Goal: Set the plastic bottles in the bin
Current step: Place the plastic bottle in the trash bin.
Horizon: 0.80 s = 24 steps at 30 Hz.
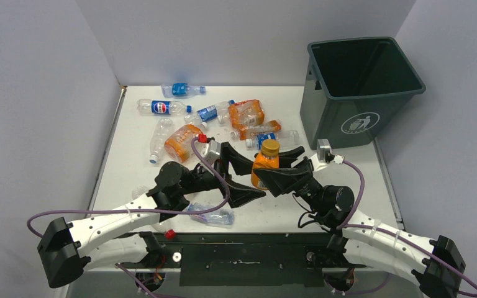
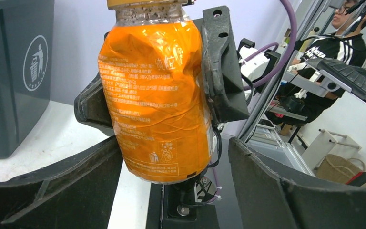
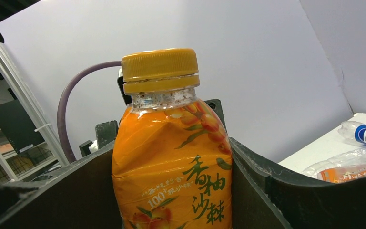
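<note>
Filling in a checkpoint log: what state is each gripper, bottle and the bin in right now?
right gripper: shut on the orange bottle
left gripper: open, jaws either side of that bottle, not closed on it
orange bottle: upright, capped, dented
other bottles: lying on the table, several crushed
bin: upright, open-topped, no bottle visible inside

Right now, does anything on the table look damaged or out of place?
The orange bottle held upright in the right gripper is dented, its label creased. A red-capped bottle lies at the table's near edge, beside a flattened clear bottle.
</note>
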### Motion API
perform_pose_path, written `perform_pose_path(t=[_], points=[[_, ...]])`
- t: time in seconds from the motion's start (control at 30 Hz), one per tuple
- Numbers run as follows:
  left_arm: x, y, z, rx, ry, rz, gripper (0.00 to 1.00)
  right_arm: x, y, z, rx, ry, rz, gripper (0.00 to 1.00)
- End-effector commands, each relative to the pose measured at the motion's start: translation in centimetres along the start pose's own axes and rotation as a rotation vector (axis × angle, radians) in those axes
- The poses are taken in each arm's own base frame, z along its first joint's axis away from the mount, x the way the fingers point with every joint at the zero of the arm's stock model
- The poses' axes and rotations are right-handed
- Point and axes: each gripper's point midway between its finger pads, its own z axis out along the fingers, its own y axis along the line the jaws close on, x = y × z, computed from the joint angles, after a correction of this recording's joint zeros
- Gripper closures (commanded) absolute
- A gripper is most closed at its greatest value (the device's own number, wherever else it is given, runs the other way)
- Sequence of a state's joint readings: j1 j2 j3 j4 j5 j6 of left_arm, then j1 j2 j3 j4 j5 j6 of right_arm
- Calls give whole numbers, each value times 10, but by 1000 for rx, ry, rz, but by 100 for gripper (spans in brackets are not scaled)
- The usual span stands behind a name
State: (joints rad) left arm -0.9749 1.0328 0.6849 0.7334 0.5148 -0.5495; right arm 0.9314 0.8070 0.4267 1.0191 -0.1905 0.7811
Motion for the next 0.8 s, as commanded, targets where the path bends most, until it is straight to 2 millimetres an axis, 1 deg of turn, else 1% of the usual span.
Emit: perform_pose_path(t=[0.0,0.07,0.2,0.23,0.27,0.33,0.37,0.4,0.47,0.5,0.53,0.6,0.63,0.7,0.77], points=[[-26,-19,12,54,-50,52,26,-5,0,3,15,-16,-47,56],[-28,-20,13,52,-61,48,29,-3,-2,2,24,-2,-58,55],[-30,-23,14,65,-72,32,31,2,-4,0,32,25,-78,53],[-30,-24,15,71,-75,28,34,4,-5,0,36,32,-84,53],[-31,-26,15,81,-78,23,40,4,-4,-1,36,33,-91,53],[-31,-28,15,92,-85,2,58,3,-4,-2,31,35,-106,55],[-31,-28,14,96,-88,-7,65,4,-3,-2,27,37,-111,56],[-30,-28,15,99,-86,-16,69,4,-3,-3,25,41,-114,56],[-28,-29,15,107,-81,-32,72,6,-1,-3,18,53,-119,54],[-28,-30,15,110,-80,-36,75,6,0,-2,15,59,-121,51],[-28,-30,14,112,-79,-34,78,7,0,-1,15,69,-124,45],[-27,-29,13,104,-75,-25,85,8,1,0,22,89,-134,27],[-24,-26,11,88,-63,-24,87,7,0,1,33,103,-145,20],[-21,-21,6,57,-53,-16,91,3,-5,3,90,134,-179,12],[-18,-17,0,34,-44,-11,94,-2,-11,4,154,178,-231,7]])
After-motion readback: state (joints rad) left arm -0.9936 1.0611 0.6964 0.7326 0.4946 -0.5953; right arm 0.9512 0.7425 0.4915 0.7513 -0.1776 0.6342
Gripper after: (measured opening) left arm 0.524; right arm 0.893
